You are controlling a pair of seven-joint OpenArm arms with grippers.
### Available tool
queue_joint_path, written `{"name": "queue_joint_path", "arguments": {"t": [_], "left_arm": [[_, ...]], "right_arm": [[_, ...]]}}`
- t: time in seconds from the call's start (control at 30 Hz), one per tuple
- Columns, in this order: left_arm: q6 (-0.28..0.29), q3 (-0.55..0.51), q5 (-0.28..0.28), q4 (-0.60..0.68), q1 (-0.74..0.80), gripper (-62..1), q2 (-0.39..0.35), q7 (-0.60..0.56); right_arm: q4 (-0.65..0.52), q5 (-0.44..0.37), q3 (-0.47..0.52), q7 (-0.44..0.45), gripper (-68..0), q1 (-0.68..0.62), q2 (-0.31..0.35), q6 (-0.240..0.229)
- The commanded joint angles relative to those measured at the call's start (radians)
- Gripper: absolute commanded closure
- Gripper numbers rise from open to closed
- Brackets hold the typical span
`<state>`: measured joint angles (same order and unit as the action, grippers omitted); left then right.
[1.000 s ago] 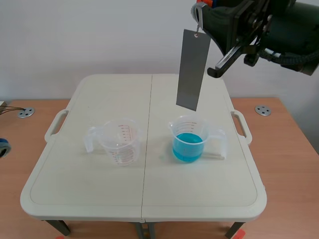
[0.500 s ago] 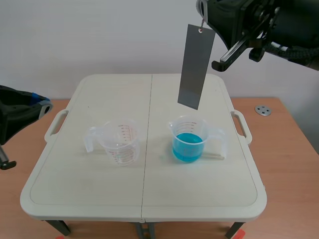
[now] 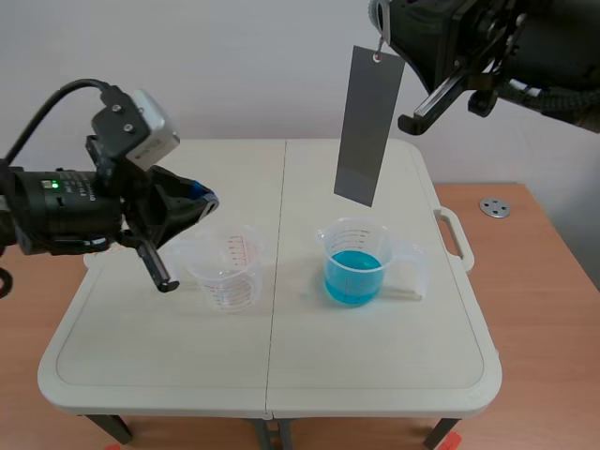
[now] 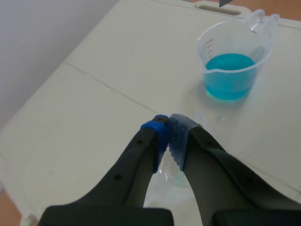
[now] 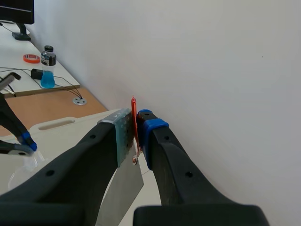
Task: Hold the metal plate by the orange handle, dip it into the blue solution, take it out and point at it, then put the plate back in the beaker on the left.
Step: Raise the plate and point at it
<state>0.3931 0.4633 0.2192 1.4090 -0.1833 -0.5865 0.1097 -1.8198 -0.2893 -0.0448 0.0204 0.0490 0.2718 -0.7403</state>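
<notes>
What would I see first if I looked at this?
The long grey plate hangs high above the table, held by its orange handle in the right hand. Below it stands a beaker of bright blue liquid. The left hand, shut, hovers by the empty beaker.

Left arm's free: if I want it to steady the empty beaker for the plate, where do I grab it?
Take the empty beaker by its side handle, coming in from the left arm's own side. The side handle juts out toward that side, clear of the open mouth, which leaves the plate room to drop in. The left gripper is shut; open it first.
</notes>
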Motion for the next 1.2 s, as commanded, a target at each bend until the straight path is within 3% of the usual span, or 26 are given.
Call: {"name": "queue_joint_path", "arguments": {"t": [0.0, 0.23, 0.4, 0.57, 1.17], "left_arm": [[-0.005, 0.005, -0.021, -0.018, -0.032, -2.1, 0.042, -0.007], [-0.005, 0.08, -0.116, -0.133, -0.145, -2.1, 0.193, 0.019], [-0.002, 0.119, -0.158, -0.178, -0.187, -2.1, 0.254, 0.022], [0.022, 0.126, -0.161, -0.18, -0.197, -2.1, 0.279, 0.022], [0.021, 0.126, -0.163, -0.18, -0.2, -2.1, 0.29, 0.011]], "right_arm": [[-0.019, -0.018, 0.007, 0.014, -1.5, 0.012, 0.005, -0.005], [-0.019, -0.018, 0.007, 0.014, -1.5, 0.012, 0.005, -0.005], [-0.019, -0.019, 0.007, 0.014, -1.5, 0.012, 0.005, -0.005], [-0.019, -0.019, 0.007, 0.014, -1.5, 0.012, 0.005, -0.005], [-0.019, -0.019, 0.007, 0.011, -1.5, 0.012, 0.005, -0.005]]}}
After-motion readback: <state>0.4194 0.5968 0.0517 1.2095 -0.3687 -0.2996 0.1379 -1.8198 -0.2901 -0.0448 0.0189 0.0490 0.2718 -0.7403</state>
